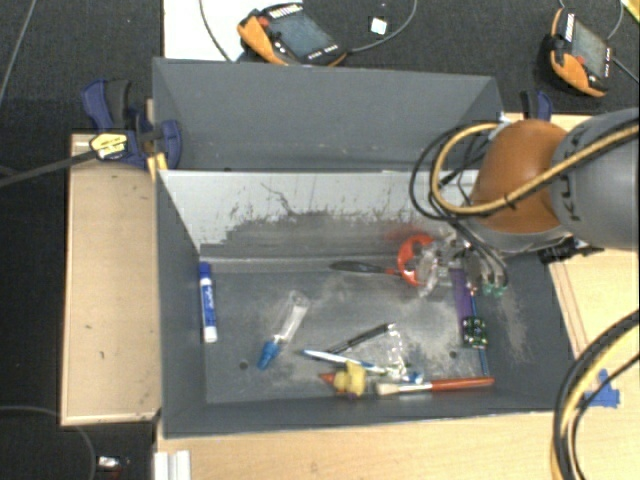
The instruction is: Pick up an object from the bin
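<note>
Gripper (438,268) sits low, just beside the orange-handled scissors (408,254), which lie flat at the foot of the sloped wall with blades pointing left along it; released or clenched: cannot tell, so no grasp is confirmed. Scissors are the likely target, judged from nearness alone. The bin (320,298) floor is scuffed and mostly bare here, leaving room to work; purple stick (466,296) and green board (473,333) lie near, heap of pens (400,378) well apart

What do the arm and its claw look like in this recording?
The arm is a thick, rounded grey link. A glossy orange dome cover sits at its wrist, with black and yellow cables looped around it. Beneath it is the claw, a small, pale metallic assembly.
</note>
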Robot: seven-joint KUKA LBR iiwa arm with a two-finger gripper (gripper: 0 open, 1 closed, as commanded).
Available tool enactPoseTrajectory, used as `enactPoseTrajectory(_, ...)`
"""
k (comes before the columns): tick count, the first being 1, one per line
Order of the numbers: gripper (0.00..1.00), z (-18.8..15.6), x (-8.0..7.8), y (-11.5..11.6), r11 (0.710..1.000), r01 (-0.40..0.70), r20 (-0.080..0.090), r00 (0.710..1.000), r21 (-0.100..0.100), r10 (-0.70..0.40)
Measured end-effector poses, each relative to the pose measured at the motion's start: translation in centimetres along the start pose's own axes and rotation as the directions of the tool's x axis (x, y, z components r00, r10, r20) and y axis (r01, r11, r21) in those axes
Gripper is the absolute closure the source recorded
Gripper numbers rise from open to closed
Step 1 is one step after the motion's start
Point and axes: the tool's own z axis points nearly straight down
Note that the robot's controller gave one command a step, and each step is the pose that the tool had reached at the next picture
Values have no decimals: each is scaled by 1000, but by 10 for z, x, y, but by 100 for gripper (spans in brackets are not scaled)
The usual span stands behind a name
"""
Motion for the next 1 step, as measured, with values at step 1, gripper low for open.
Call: enactPoseTrajectory(1, 100, -10, 0, 0, 1000, 1, 2, 1000, 0, -1)
